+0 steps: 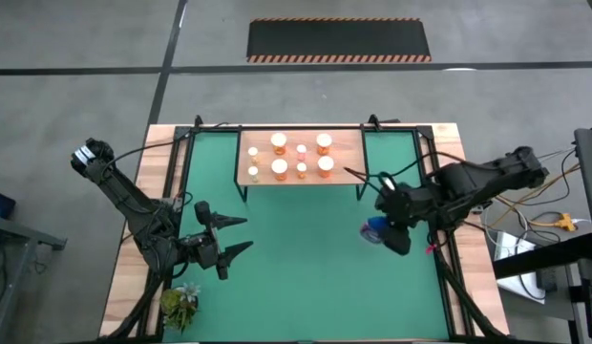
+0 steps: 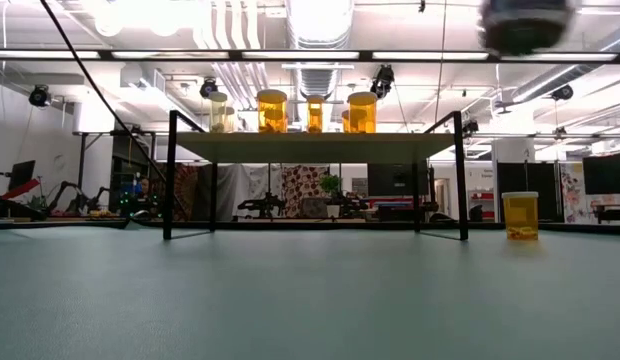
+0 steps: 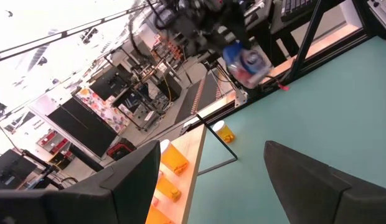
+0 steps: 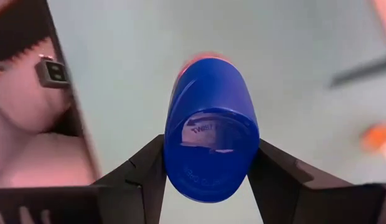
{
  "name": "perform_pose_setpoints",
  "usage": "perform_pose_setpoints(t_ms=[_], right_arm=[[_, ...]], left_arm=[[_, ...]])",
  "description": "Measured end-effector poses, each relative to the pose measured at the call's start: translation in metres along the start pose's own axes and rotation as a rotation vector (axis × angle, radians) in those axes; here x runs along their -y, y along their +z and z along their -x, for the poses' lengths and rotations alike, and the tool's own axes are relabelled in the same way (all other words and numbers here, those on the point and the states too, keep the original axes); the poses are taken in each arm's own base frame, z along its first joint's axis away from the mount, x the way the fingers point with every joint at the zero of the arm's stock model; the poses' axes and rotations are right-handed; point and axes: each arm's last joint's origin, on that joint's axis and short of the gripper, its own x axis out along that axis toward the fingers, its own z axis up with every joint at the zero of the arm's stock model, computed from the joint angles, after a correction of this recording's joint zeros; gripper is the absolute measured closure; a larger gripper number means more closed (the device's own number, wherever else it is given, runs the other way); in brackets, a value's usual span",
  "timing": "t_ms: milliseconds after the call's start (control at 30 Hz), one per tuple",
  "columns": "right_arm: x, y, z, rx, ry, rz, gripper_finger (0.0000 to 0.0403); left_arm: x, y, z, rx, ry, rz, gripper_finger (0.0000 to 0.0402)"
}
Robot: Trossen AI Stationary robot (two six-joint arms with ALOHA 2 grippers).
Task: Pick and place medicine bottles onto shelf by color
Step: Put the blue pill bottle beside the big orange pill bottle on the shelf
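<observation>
Grips the blue bottle (image 4: 210, 146) in the right hand (image 1: 387, 229), fingers (image 4: 277, 177) clamped on either side of the body, with the bottle lying sideways between them and one round end facing the wrist. Probably a side grip so the bottle can be tipped upright before release. Holds it over the green mat (image 1: 306, 277), near the right front corner of the shelf (image 1: 348, 170) and apparently lifted off the tabletop (image 1: 134, 258).

Carries eight white-capped orange bottles (image 1: 279, 168) on the shelf already, upright in two rows of four towards the left and middle. Leaves the right end of the board bare (likely the spot for the one blue bottle, if colours are kept apart).

Shows a lone orange bottle (image 2: 520, 215) upright on the mat, near the shelf's right leg and not yet shelved.

Parks the left hand (image 1: 246, 233) high over the mat at the left front, fingers (image 3: 317, 180) spread apart and holding nothing, well clear of the other arm's path. Has a small plant (image 1: 179, 306) just in front and to the left of it at the tabletop's front corner.

Calls next, by this judgement, for a lift high enough to clear the shelf edge, and for care not to knock the nearest orange bottles on the way in.
</observation>
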Motion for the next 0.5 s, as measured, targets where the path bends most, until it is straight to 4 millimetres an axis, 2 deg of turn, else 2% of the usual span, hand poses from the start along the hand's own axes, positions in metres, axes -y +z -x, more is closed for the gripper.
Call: perform_pose_setpoints(t_ms=[167,267,500], right_arm=[[-0.009,0.016,0.014,0.108,-0.09,0.343,0.0228],[-0.016,0.03,0.017,0.104,-0.131,0.504,0.0228],[-0.014,0.073,0.016,-0.011,-0.278,0.578,0.0229]], left_arm=[[0.0,0.0,0.0,0.0,0.0,0.001,0.0132],[0.0,0.0,0.0,0.001,0.0,0.001,0.0132],[0.0,0.0,0.0,0.001,0.001,0.002,0.0132]])
